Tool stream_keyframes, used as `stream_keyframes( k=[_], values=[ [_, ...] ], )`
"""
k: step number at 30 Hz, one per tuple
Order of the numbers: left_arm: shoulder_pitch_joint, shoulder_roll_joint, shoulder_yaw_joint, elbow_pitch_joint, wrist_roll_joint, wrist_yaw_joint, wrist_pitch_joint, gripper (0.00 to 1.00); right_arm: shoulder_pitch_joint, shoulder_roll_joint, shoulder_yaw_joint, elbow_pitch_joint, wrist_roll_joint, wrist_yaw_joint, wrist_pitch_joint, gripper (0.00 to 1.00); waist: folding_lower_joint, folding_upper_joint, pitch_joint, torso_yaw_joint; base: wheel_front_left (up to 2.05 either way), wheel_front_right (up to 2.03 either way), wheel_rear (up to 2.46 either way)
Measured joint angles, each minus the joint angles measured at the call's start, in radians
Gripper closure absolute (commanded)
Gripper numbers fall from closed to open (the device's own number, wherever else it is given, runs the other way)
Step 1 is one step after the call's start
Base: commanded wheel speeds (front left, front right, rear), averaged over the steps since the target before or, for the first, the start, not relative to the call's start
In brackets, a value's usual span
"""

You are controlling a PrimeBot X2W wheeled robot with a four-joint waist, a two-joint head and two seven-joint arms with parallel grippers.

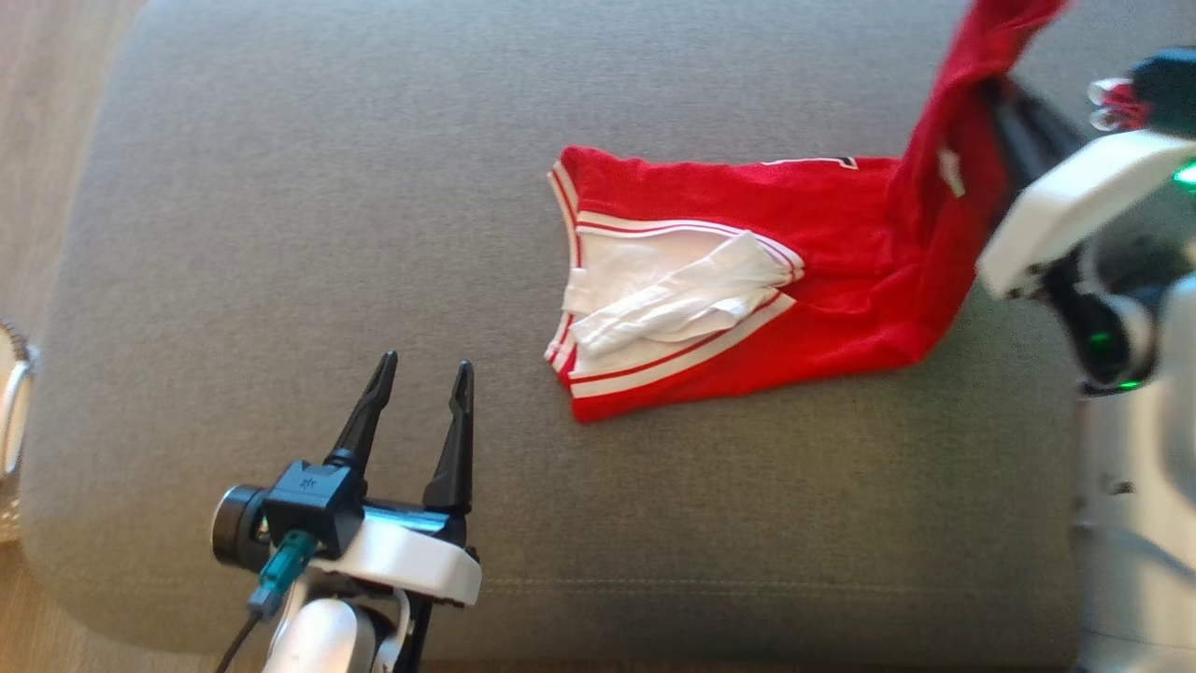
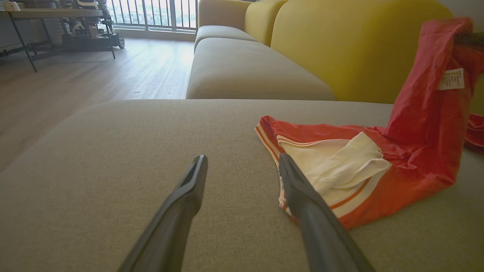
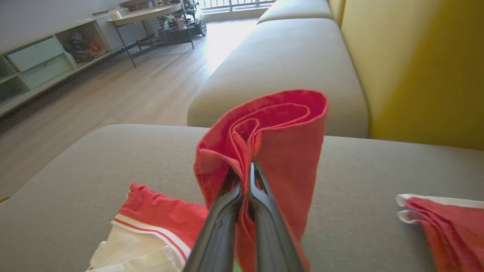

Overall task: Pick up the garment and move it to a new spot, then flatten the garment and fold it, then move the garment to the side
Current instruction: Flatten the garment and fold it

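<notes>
The garment point(image 1: 747, 280), red with white trim, is found on the grey sofa cushion point(image 1: 280, 234). Most of it lies flat toward the robot's right, folded lengthwise into a strip, with a white panel point(image 1: 673, 299) bunched on top. One edge is held raised above the cushion by the right gripper point(image 3: 245, 170), whose jaws are clenched on a doubled fold of the red cloth. The left gripper point(image 1: 425, 369) is poised over bare cushion just beside the garment's striped hem, its jaws released and nothing grasped. The task is judged to be well along: the folding is under way, but the raised end is not yet laid over the rest, so the fold cannot be counted as done. Flattening is done; the rest of the folding and the final move aside are left to be carried out.
</notes>
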Motion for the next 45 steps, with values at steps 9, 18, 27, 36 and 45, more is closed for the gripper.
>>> stream_keyframes(
  k=[9,18,27,36,45],
  values=[
    [0.012,-0.002,-0.022,0.020,-0.004,0.000,0.000,0.00,-0.027,0.021,0.156,0.188,0.106,0.000,-0.066,1.00,0.0000,0.0000,-0.015,0.072,0.00,0.00,0.00],
    [0.013,-0.003,-0.043,0.029,-0.016,0.003,0.000,0.00,-0.057,0.022,0.318,0.391,0.220,0.000,-0.155,1.00,0.0000,0.0000,-0.031,0.134,0.00,0.00,0.00],
    [0.018,-0.003,-0.068,0.031,-0.031,0.013,0.000,0.00,-0.104,0.021,0.423,0.568,0.301,0.000,-0.240,1.00,0.0000,0.0000,-0.041,0.171,0.00,0.00,0.00],
    [0.018,-0.003,-0.075,0.033,-0.038,0.021,0.000,0.00,-0.158,0.021,0.521,0.652,0.416,0.000,-0.324,0.00,0.0000,0.0000,-0.041,0.157,0.00,0.00,0.00],
    [0.019,-0.003,-0.067,0.026,-0.040,0.031,0.000,0.00,-0.232,0.019,0.426,0.666,0.360,0.000,-0.455,0.00,0.0000,0.0000,-0.054,0.122,0.00,0.00,0.00]
  ],
)
